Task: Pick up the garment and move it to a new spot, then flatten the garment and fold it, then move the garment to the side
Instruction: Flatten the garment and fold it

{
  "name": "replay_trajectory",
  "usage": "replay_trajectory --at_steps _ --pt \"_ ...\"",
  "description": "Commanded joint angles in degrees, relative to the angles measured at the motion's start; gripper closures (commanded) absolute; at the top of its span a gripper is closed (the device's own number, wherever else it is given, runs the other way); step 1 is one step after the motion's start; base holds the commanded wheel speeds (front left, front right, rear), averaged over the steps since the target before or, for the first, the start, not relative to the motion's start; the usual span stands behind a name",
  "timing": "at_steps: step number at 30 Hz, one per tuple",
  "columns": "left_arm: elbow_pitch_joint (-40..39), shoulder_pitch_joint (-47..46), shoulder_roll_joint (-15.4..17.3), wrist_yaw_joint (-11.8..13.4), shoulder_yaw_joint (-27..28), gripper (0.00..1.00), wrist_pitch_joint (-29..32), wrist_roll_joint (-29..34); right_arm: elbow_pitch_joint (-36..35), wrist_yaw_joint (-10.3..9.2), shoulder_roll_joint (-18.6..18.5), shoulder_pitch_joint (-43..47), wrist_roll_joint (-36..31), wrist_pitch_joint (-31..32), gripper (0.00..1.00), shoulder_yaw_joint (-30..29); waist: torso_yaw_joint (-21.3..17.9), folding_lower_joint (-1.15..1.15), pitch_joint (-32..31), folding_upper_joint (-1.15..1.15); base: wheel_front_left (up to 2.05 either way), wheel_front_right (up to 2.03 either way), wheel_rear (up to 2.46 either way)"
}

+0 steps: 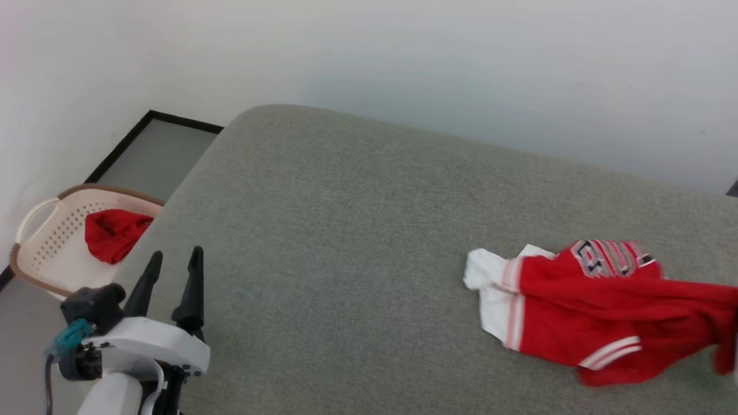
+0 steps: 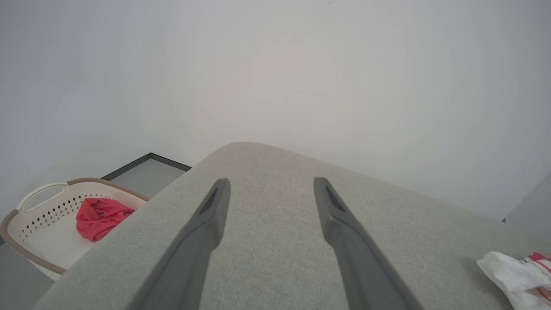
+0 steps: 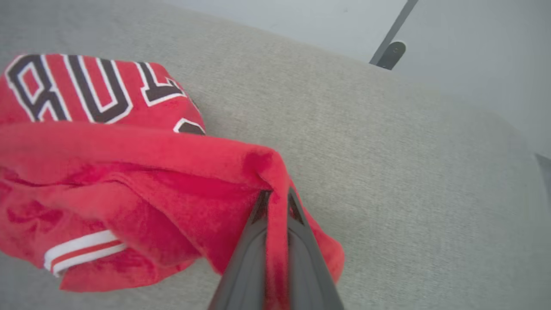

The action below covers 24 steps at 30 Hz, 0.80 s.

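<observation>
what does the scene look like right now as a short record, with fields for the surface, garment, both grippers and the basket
surface: grey fabric-covered top
garment: red jersey with a white hem, crumpled, on the right part of the surface
right gripper: shut on a red fold of the garment
left gripper: open, holding nothing, near the surface's left edge
basket: cream, perforated, on the floor beside the surface's left edge
basket contents: small plain red cloth
</observation>
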Motion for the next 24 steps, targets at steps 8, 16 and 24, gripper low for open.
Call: replay_trajectory --at_steps 8,16,24 --pt "0.42 -1.73 -1.0 -0.63 -0.43 0.0 -0.22 0.9 7.05 -0.06 -4.45 -1.29 -3.59 -2.64 1.0 -7.83 -1.13 0.0 1.21 0.0 0.0 0.0 0.0" --pt "1.67 -2.85 -1.27 -0.82 -1.49 0.0 -0.23 0.7 18.01 -0.06 -1.87 -2.37 -8.2 -4.29 1.0 -13.6 -1.35 0.0 1.68 0.0 0.0 0.0 0.0" --pt "2.33 -2.22 -0.18 -0.87 -3.28 0.0 -0.23 -0.16 25.04 -0.06 -0.02 -4.12 -9.58 -8.52 0.0 -11.88 -2.46 0.0 0.02 0.0 0.0 0.0 0.0"
